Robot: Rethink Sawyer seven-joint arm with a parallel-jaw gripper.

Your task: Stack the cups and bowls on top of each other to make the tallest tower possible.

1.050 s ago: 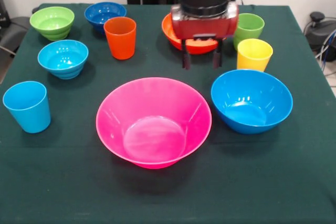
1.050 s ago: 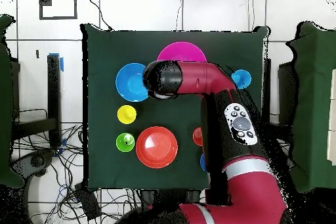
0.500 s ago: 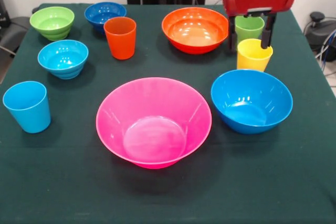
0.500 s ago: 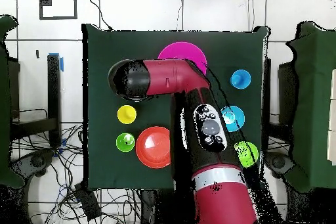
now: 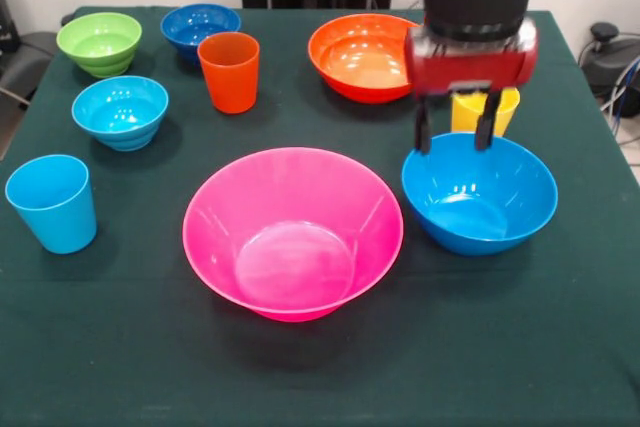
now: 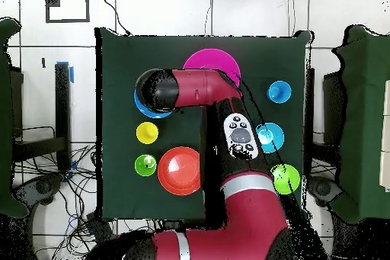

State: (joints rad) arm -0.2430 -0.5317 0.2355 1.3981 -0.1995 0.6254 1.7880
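Observation:
My gripper (image 5: 454,137) hangs open over the far rim of the large blue bowl (image 5: 480,195), with nothing between its fingers. Just behind it the yellow cup (image 5: 506,103) shows only in part, and the green cup (image 6: 145,165) is seen only from overhead. The big pink bowl (image 5: 292,232) sits at the middle front and the orange bowl (image 5: 358,53) at the back. On the left stand the orange cup (image 5: 229,71) and the light blue cup (image 5: 52,203). No tower shows: every cup and bowl stands alone.
Three small ridged bowls sit at the back left: green (image 5: 99,42), dark blue (image 5: 200,24) and light blue (image 5: 120,111). A dark green cloth (image 5: 330,367) covers the table. In the overhead view the arm (image 6: 228,120) hides part of the table.
The gripper went from in front of the orange bowl to the green and yellow cups, then came nearer and lower to the blue bowl's far rim. It stayed open. No cup or bowl moved.

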